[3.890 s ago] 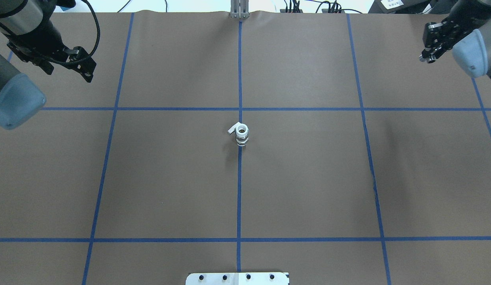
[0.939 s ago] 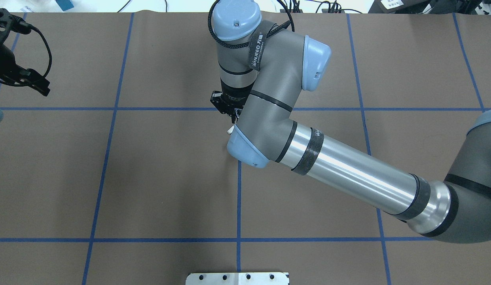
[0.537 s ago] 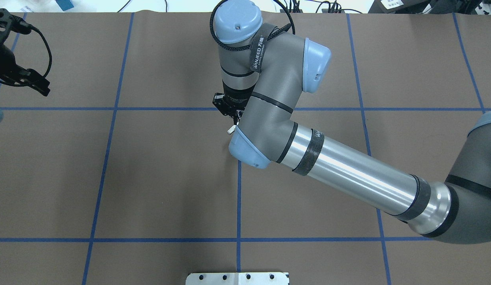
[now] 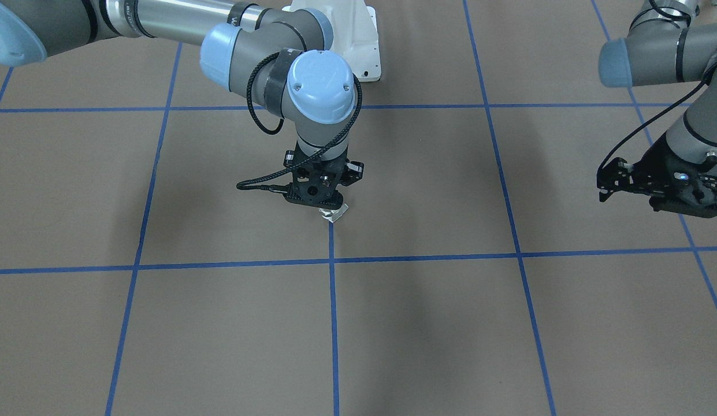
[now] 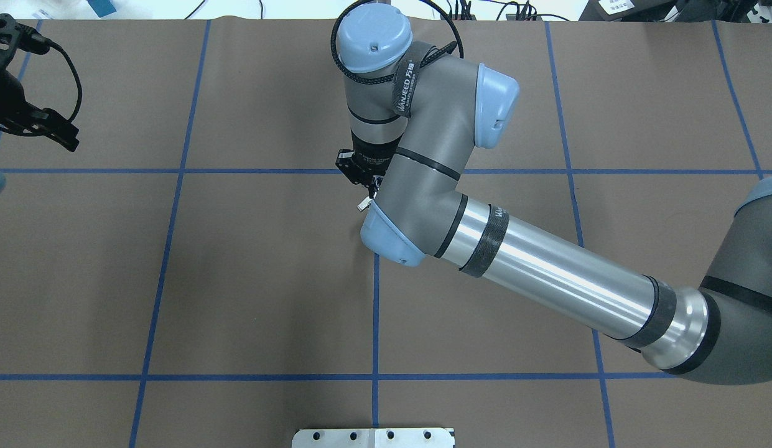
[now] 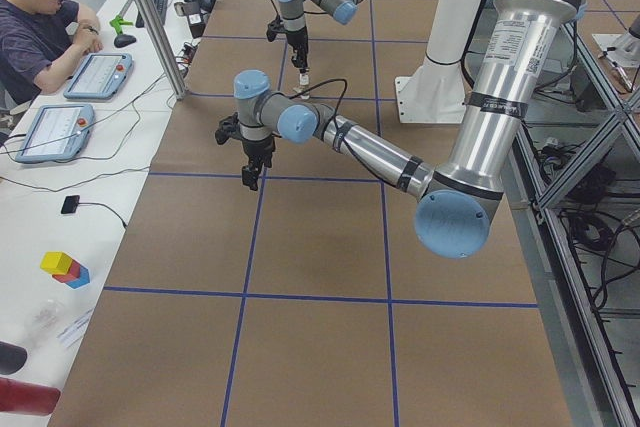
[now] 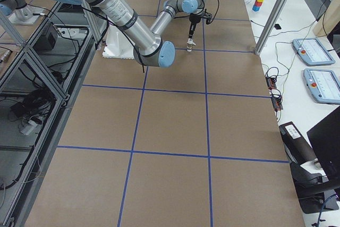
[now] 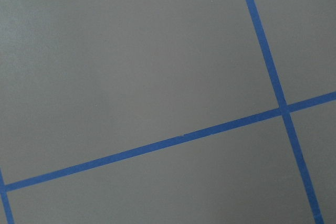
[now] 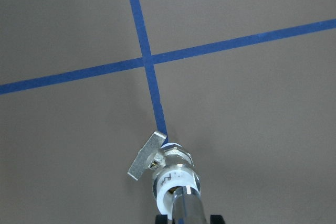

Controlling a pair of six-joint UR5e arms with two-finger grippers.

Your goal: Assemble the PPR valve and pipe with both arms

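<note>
From overhead the right arm (image 5: 423,186) hides the PPR valve (image 9: 169,169), which stands on the table's (image 4: 450,323) centre tape line. The right gripper (image 9: 186,217) clamps the pipe (image 9: 185,207) at the valve's white top. The left gripper (image 4: 606,185) is set wide open.

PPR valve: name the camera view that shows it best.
Right wrist-mounted: the PPR valve is close, its lever tab and white end clear, the pipe at its top. Front-facing and overhead show only slivers beside the right gripper; side views make it tiny; left wrist-mounted misses it.
</note>
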